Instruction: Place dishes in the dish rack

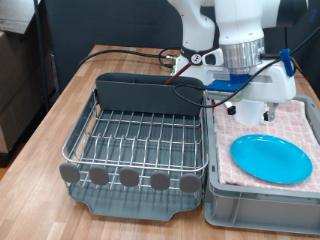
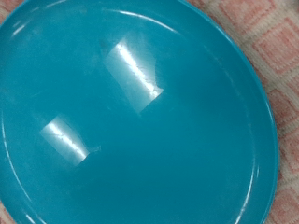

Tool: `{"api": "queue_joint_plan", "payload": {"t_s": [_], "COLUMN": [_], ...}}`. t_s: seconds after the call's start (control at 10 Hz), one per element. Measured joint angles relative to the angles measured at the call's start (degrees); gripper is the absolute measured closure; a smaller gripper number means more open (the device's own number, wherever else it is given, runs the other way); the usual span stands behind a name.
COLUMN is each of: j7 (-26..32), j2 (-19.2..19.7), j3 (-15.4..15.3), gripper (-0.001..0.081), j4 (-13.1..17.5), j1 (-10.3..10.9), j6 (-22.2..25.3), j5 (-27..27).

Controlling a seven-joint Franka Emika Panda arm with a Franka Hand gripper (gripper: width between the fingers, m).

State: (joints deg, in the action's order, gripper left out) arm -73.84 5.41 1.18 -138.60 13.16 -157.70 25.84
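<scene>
The light-blue plate [image 1: 271,158] lies flat on the pink-checked cloth [image 1: 300,122] at the exterior view's lower right. It fills the wrist view [image 2: 131,121], with cloth [image 2: 276,37] showing past its rim. My gripper [image 1: 256,108] hangs above the cloth, just beyond the plate's far edge and clear of it, with the whitish mug seen between its fingers. The fingers do not show in the wrist view. The silver wire dish rack [image 1: 140,135], with its dark grey caddy [image 1: 150,92], round tabs [image 1: 130,178] and tray [image 1: 135,205], holds a utensil with a dark red handle in the caddy.
The cloth covers a grey plastic crate [image 1: 260,212] that stands right beside the rack. Both rest on a wooden table [image 1: 50,130]. Black cables [image 1: 150,55] run over the table behind the caddy. The arm's white body rises at the exterior view's top.
</scene>
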Motion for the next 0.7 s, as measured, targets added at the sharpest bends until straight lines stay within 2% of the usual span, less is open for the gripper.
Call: {"api": "queue_joint_plan", "payload": {"t_s": [0.3,0.7], "j7": [-2.0,-4.1], "j2": [2.0,2.5], "j3": [-1.2,-2.3], "gripper": [0.0003,0.0003], "j4": [-1.1,-2.7], "j1": [0.0,0.0], "j6": [-3.3,-5.5], "j5": [-0.3,-0.1]}}
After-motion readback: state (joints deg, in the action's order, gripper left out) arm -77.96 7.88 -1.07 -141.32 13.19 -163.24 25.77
